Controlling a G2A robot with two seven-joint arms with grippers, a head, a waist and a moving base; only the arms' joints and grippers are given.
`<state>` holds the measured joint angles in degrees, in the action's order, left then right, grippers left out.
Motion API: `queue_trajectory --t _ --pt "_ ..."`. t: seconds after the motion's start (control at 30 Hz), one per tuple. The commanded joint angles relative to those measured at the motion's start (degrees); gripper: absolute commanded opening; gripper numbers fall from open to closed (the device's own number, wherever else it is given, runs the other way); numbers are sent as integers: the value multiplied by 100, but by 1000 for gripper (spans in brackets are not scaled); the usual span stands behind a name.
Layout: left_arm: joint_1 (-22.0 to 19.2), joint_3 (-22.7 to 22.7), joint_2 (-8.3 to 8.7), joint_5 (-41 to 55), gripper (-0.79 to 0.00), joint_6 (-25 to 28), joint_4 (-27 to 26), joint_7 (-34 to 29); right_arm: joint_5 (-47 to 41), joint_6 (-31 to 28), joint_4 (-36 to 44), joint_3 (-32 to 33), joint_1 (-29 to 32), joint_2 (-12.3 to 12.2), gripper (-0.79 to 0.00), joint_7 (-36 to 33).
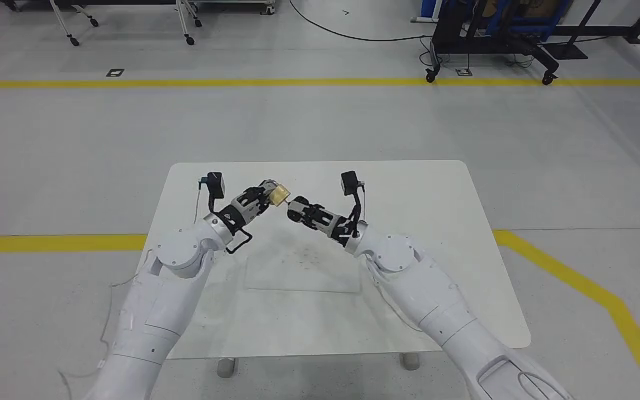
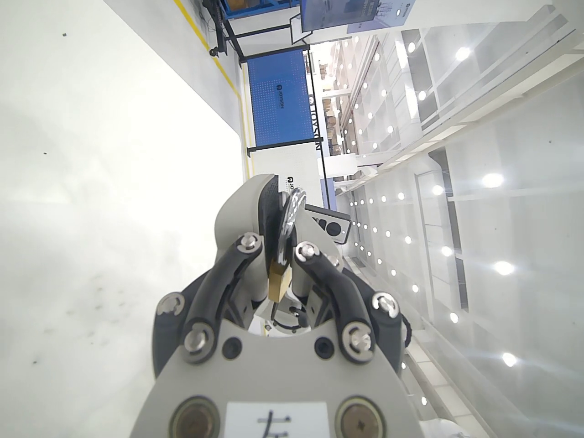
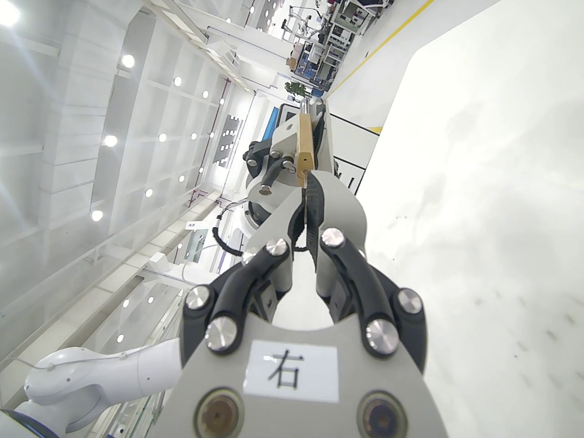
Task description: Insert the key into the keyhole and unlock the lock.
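A brass padlock (image 1: 279, 192) hangs in the air above the middle of the white table (image 1: 430, 210), with my left gripper (image 1: 268, 196) shut on it. In the left wrist view the brass body (image 2: 279, 282) lies between the fingers, and the silver shackle (image 2: 289, 216) runs toward my left gripper's (image 2: 279, 200) tips. My right gripper (image 1: 297, 207) faces it from the other side. In the right wrist view, my right gripper (image 3: 310, 180) is shut with its tips just short of the padlock's (image 3: 303, 148) near end. The key is almost wholly hidden between the pads (image 3: 314, 205).
Both arms meet a little above the table's centre. A faint rectangular mat outline (image 1: 300, 268) lies on the table below them. The table's edges are well away from both grippers. A yellow floor line (image 1: 300, 82) and wheeled frames (image 1: 490, 45) lie far behind.
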<state>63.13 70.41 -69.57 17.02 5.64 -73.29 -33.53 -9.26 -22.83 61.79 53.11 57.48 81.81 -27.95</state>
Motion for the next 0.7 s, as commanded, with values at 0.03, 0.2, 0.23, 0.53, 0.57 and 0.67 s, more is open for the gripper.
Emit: queue_trajectory --t 0.03,0.2,0.23,0.53,0.57,0.67 --pt "24 -13 0 -83 -785 3 -43 34 8 25 -6 -1 -8 11 -785 16" --pt "-10 29 0 -33 -785 -41 -26 18 -1 28 -53 -11 -55 37 -785 15" --pt "-29 41 -1 -8 -785 -49 -1 10 -10 10 -62 -9 -62 41 -785 17" --pt "-74 62 -14 131 -785 -85 91 -57 -117 -76 -112 16 -74 73 -597 -47" --pt "-73 67 -15 161 -785 -89 96 -68 -117 -79 -114 17 -73 75 -619 -58" --pt "-72 77 -17 190 -785 -93 104 -78 -126 -78 -124 27 -76 81 -674 -89"
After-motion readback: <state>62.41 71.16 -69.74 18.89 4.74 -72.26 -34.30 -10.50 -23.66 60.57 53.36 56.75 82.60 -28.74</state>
